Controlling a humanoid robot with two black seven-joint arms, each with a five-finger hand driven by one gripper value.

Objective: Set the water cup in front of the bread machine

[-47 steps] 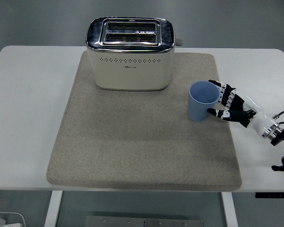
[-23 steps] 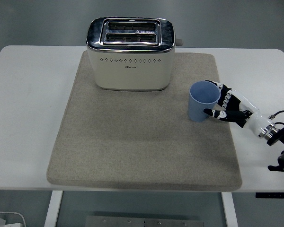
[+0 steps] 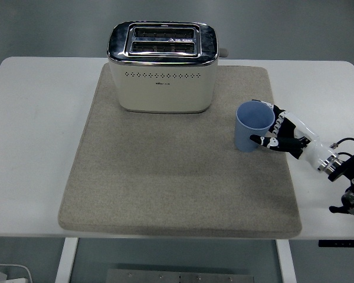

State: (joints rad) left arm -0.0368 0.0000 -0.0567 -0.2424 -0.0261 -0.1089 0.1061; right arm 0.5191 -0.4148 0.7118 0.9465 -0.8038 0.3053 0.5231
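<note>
- I see the cup, blue and upright, standing on the right part of the mat, near its right edge
- It sits to the right of the toaster and a little nearer to me, apart from it, not in front of it
- My right hand comes in from the right edge and is at the cup's right side, thumb low against the near wall and fingers curved around the far side by the rim
- So the right hand is still open around the cup, and the cup's base appears to rest on the mat
- The toaster is cream with a chrome top and two slots, standing at the back of the mat, left of centre
- The mat is grey-beige and covers most of the middle of the white table
- My wrist and cabling lie over the bare table to the right of the mat
- My left arm does not show
</note>
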